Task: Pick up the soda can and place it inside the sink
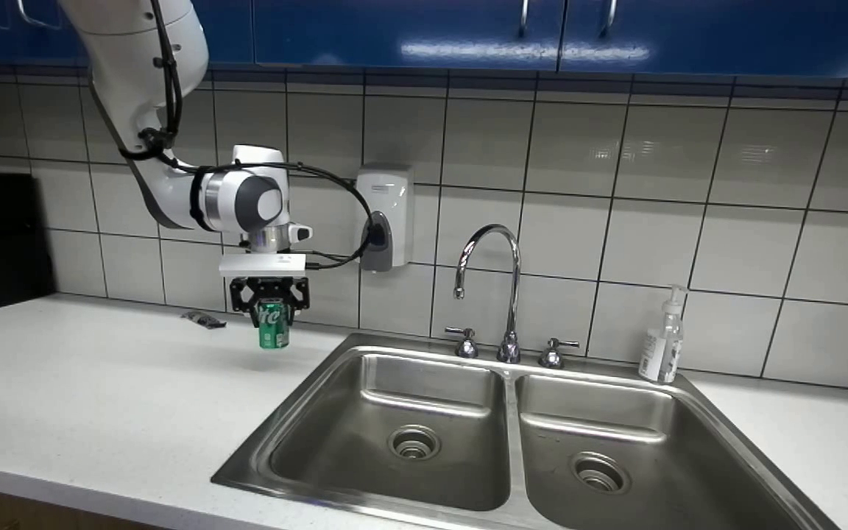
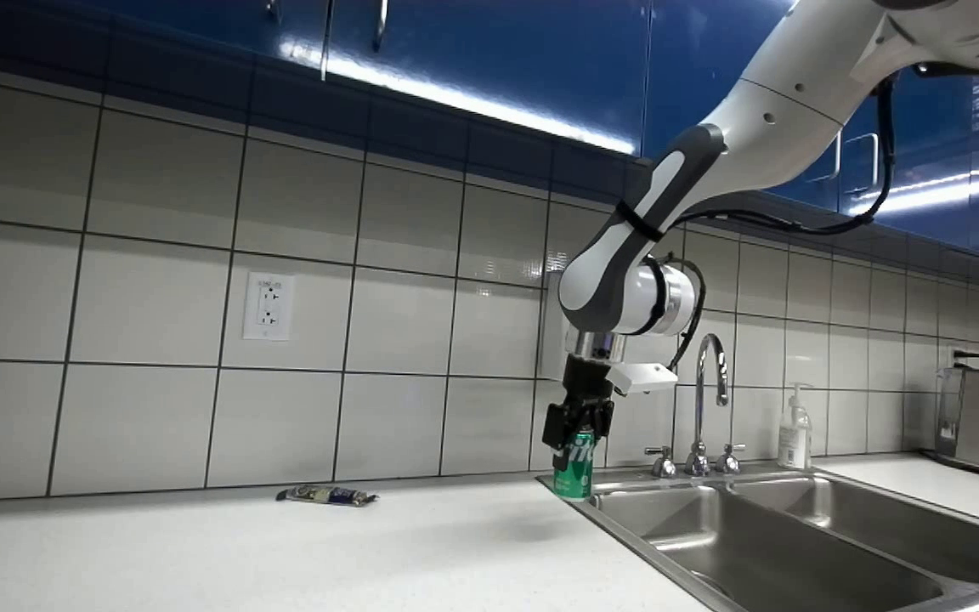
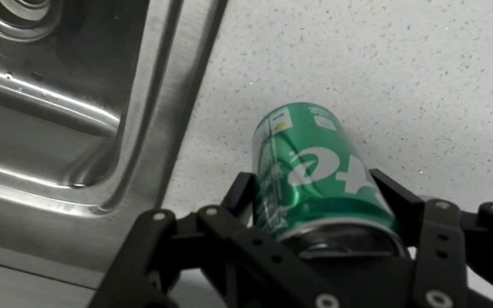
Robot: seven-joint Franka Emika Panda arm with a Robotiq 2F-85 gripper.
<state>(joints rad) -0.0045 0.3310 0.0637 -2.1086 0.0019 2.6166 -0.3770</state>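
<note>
Soda can (image 3: 321, 179) is held aloft, upright, over the counter (image 1: 100, 383), a shadow (image 2: 532, 531) cast below! From both sides it is clasped by the fingers (image 3: 400, 196) of the gripper (image 1: 274, 319), parted just to the can's width. It is seen near the sink (image 1: 295, 412), just outside it, and by the wall (image 2: 141, 425) a packet (image 2: 328, 495) is spotted.

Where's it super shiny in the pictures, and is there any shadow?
In both exterior views, white glare streaks the blue cabinets; in an exterior view, a soft shadow falls on the white counter below the soda can; in the wrist view, bright lines gleam inside the sink.
</note>
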